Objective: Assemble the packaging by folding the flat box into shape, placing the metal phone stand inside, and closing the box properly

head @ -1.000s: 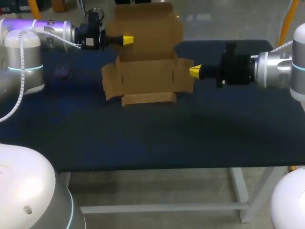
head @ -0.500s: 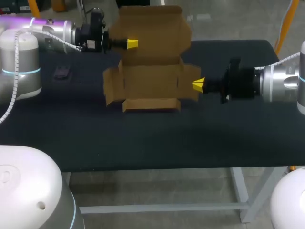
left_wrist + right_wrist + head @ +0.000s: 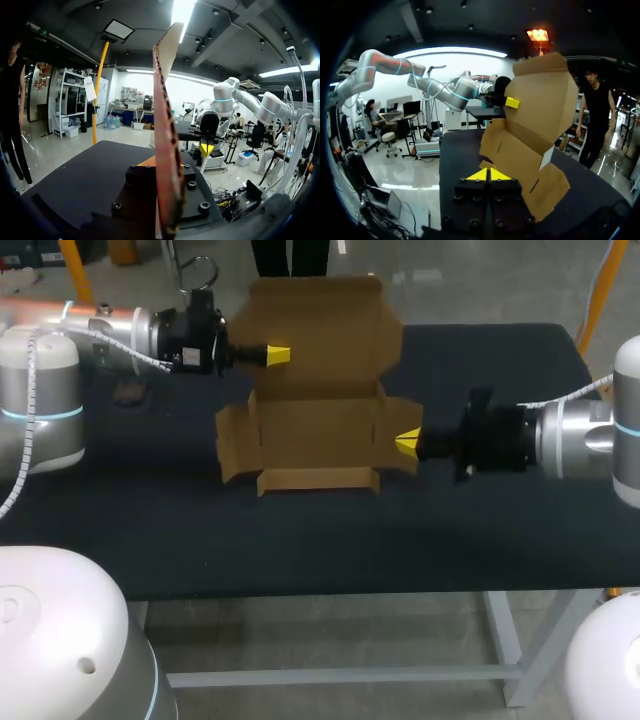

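While lid (image 3: 320, 325) stands upright, I pinch its edge with left gripper (image 3: 278, 354), fingers closed on cardboard box (image 3: 315, 430) at table's (image 3: 300, 530) far middle, likely steadying it. Right gripper (image 3: 407, 441), tips pressed together, empty, sits at right side flap (image 3: 390, 420), probably to fold it inward.

Open table (image 3: 300, 540) before the box (image 3: 315, 430), raised lid (image 3: 320, 325) behind, left pincer (image 3: 278, 354) and right pincer (image 3: 406, 443) flanking
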You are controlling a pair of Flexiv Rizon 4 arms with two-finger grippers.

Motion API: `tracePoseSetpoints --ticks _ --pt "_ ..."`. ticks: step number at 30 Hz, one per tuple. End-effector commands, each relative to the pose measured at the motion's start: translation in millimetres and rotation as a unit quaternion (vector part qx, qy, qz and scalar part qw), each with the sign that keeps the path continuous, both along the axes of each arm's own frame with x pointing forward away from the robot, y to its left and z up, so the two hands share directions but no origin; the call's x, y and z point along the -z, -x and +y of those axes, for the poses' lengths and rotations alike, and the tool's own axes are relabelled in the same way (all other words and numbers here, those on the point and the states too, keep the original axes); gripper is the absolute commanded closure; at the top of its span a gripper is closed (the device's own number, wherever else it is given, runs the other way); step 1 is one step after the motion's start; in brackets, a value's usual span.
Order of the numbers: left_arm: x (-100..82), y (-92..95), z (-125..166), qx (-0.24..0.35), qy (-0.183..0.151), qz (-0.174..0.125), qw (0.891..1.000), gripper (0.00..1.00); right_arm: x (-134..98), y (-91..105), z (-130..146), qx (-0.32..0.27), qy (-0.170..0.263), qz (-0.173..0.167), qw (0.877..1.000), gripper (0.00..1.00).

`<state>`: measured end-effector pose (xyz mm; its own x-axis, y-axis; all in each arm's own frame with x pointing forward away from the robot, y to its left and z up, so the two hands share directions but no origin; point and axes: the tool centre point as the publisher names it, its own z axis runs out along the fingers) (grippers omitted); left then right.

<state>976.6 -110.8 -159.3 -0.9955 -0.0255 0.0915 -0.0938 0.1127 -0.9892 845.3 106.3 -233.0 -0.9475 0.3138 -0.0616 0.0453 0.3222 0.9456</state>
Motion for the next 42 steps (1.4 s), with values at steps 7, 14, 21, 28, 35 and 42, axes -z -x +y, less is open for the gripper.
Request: tracePoseSetpoints --ticks 7,14,21,28,35,42 --pt "11.0 -10.7 2 0.012 0.006 -0.003 1.0 1.0 12 0.5 12 0.01 0.018 -0.006 1.0 1.0" --pt "16.2 -13.9 4 0.018 0.01 -0.01 1.0 1.0 24 -2.9 22 0.012 0.015 -0.014 1.0 1.0" --pt "21.1 -15.6 4 0.019 0.008 -0.014 1.0 1.0 33 -13.5 28 0.023 0.005 0.023 0.999 1.0" --pt "25.4 -13.2 4 0.02 0.004 -0.019 1.0 1.0 33 -13.5 28 0.023 0.005 0.023 0.999 1.0" --pt "30.1 -12.8 3 0.022 0.003 -0.025 0.999 1.0 43 -20.0 48 0.015 -0.002 0.0 1.0 1.0" --pt "32.8 -13.3 4 0.025 0.0 -0.028 0.999 1.0 68 -26.8 72 0.013 -0.013 -0.016 1.0 1.0"
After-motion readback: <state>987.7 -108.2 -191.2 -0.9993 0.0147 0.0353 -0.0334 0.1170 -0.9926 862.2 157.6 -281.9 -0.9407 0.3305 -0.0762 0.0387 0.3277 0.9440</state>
